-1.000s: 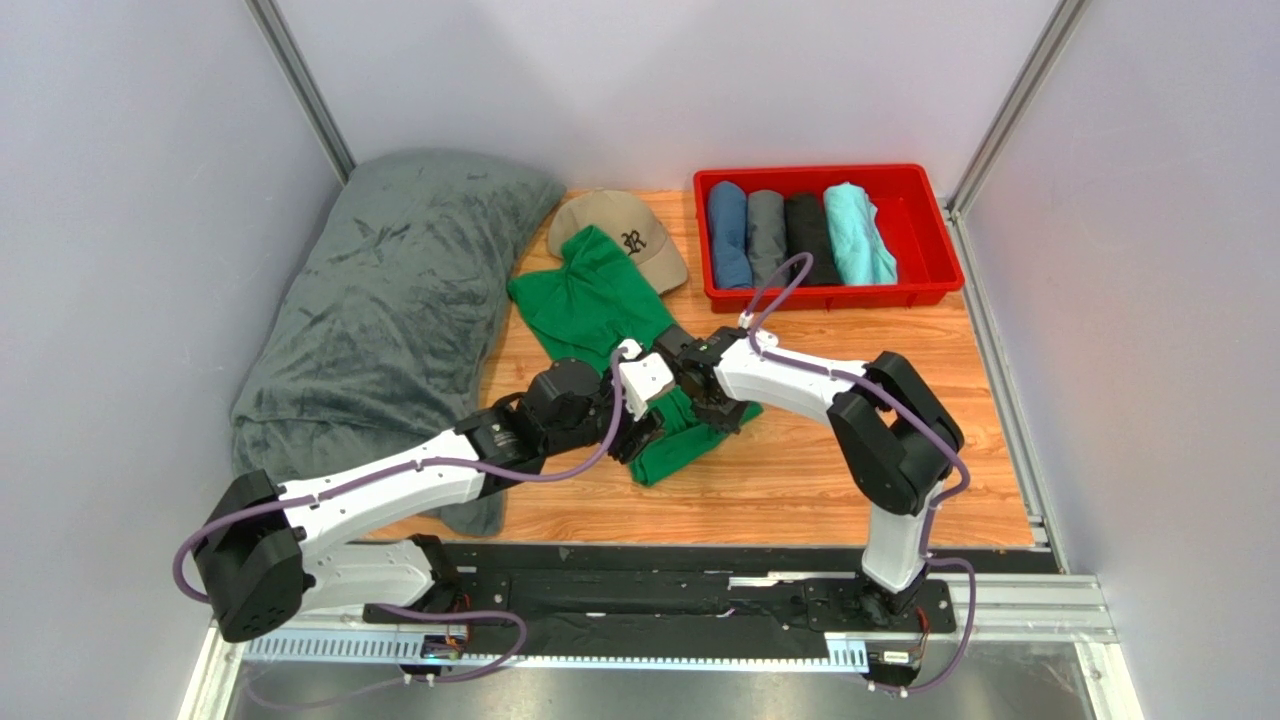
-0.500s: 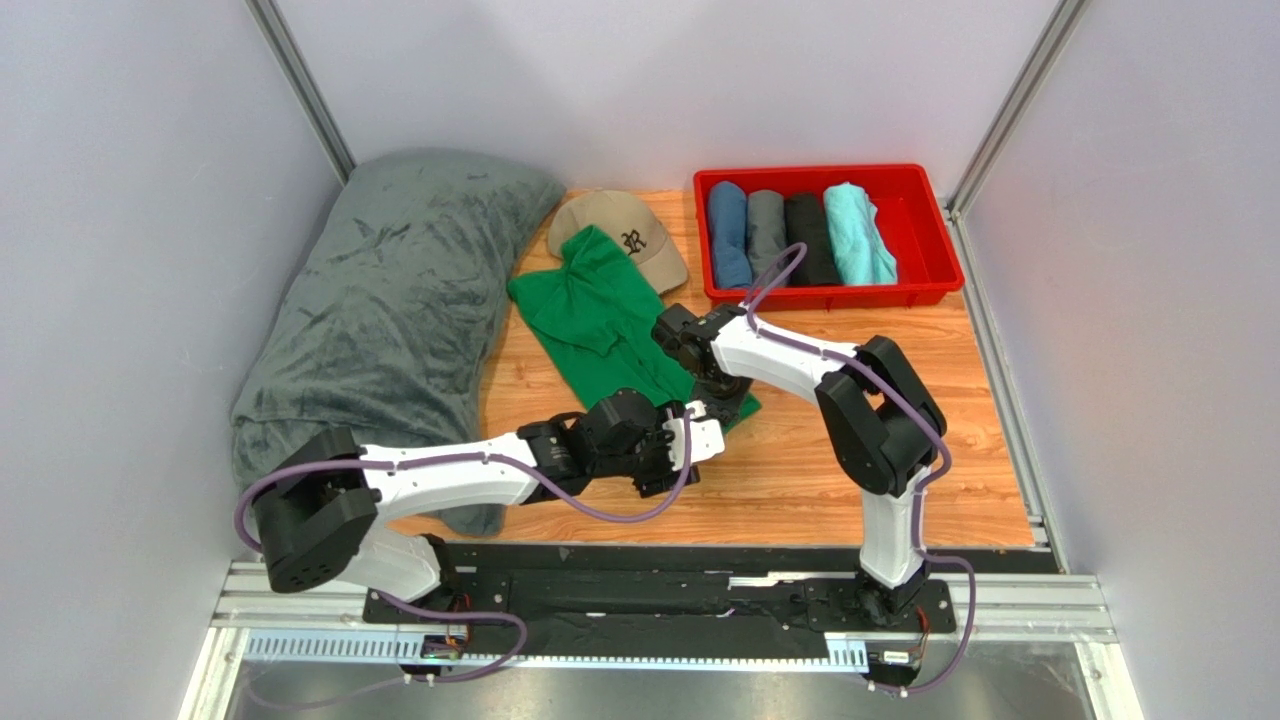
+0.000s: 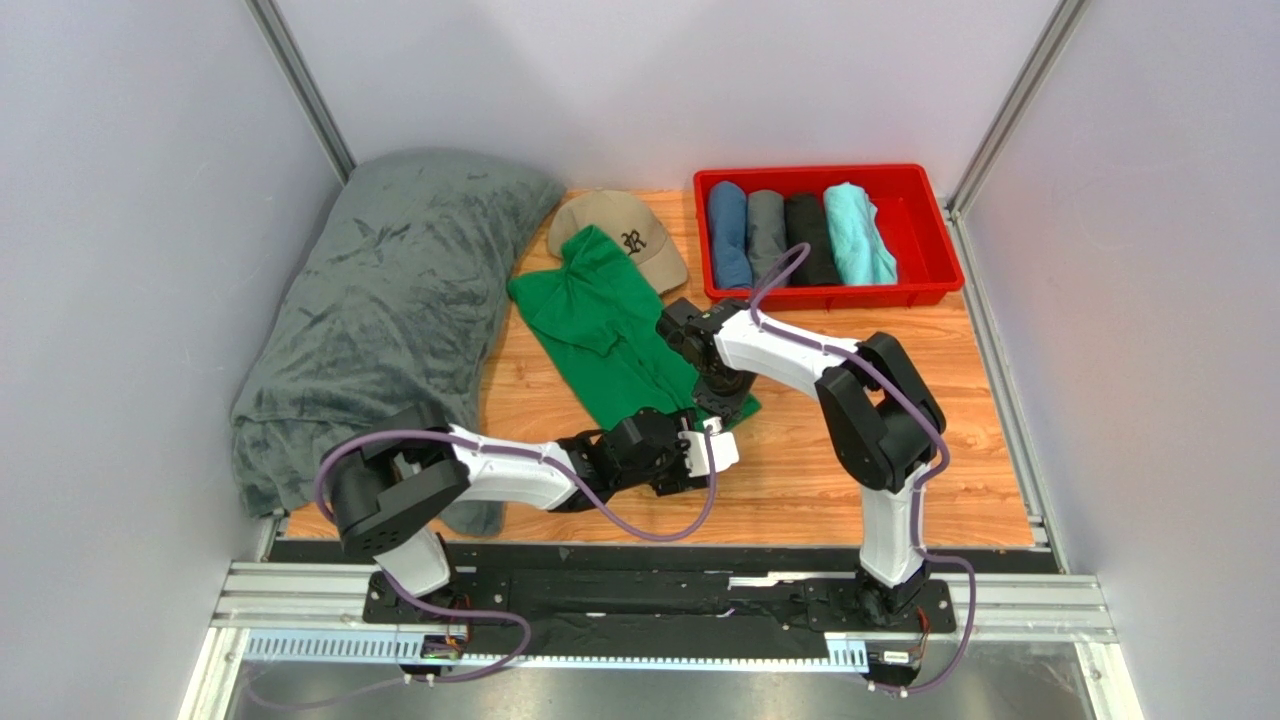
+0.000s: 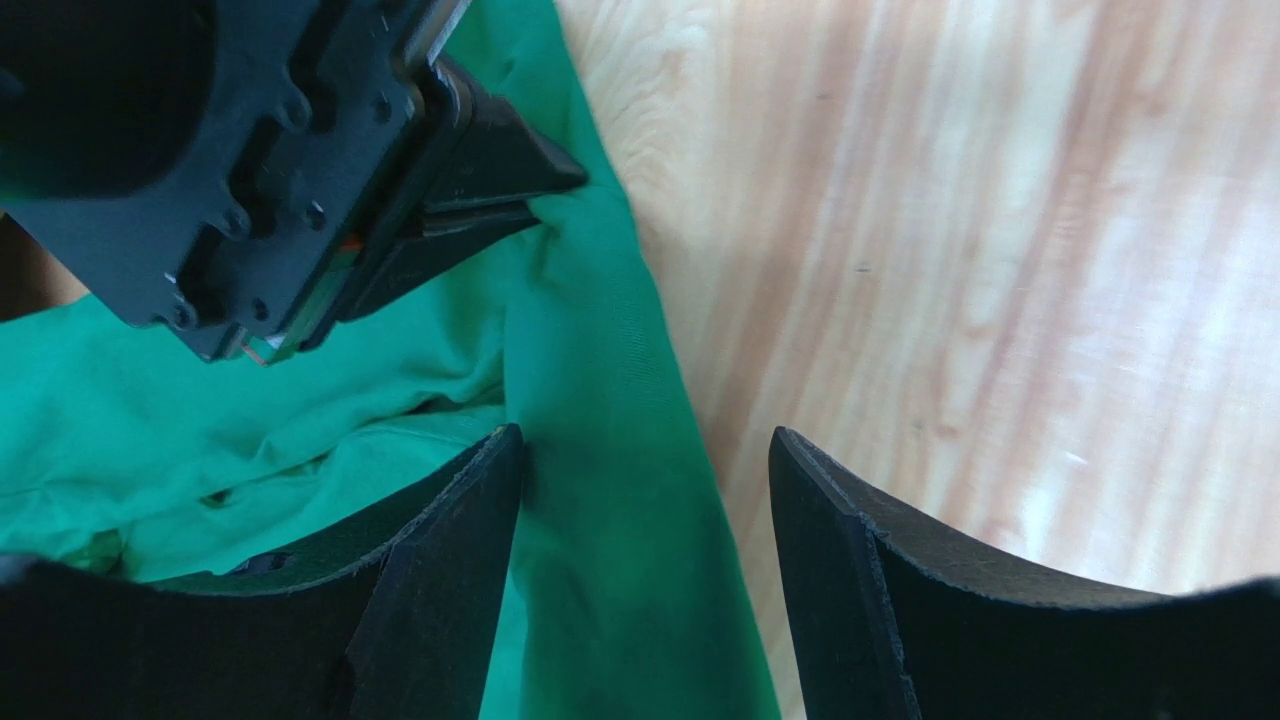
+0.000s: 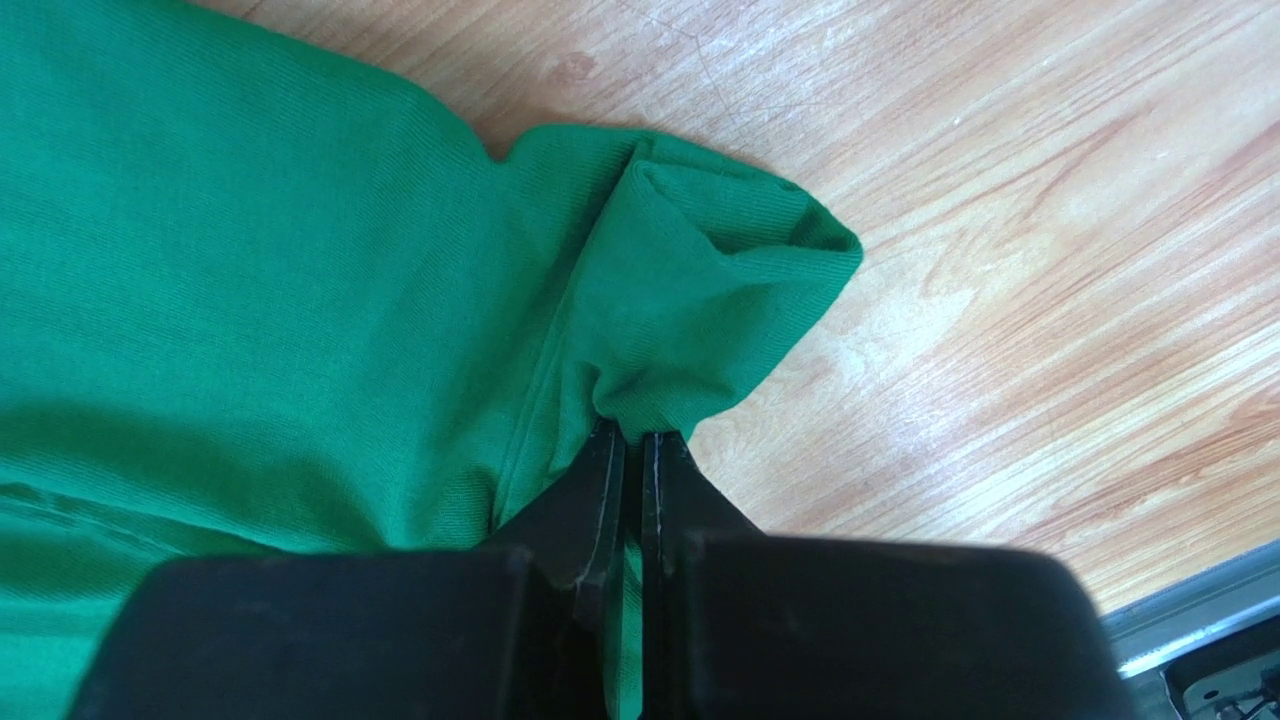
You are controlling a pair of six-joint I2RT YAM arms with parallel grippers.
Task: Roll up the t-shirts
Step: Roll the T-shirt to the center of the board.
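The left hand (image 3: 715, 449) was found nearest the arm bases, low over the table (image 3: 842, 458), with its fingers (image 4: 451, 570) held apart. The near folded edge of the green t-shirt (image 3: 598, 323) was seen lying between them, and nothing was gripped. Just beyond the left hand, the right hand (image 3: 727, 399) was observed with its fingers pressed together on a corner of the same garment. The cloth was drawn up into a small bunched peak at their tips. From both hands the t-shirt was noted stretching away to the far left, spread on the table. Its far end was recorded touching a tan cap (image 3: 639, 237). Well beyond the right hand, a red tray (image 3: 932, 285) was found against the back wall, with four rolled shirts (image 3: 793, 234) laid side by side inside it: blue, grey, black and turquoise. A dark-grey blanket (image 3: 376, 315) was noted heaped far to the left of the left hand.
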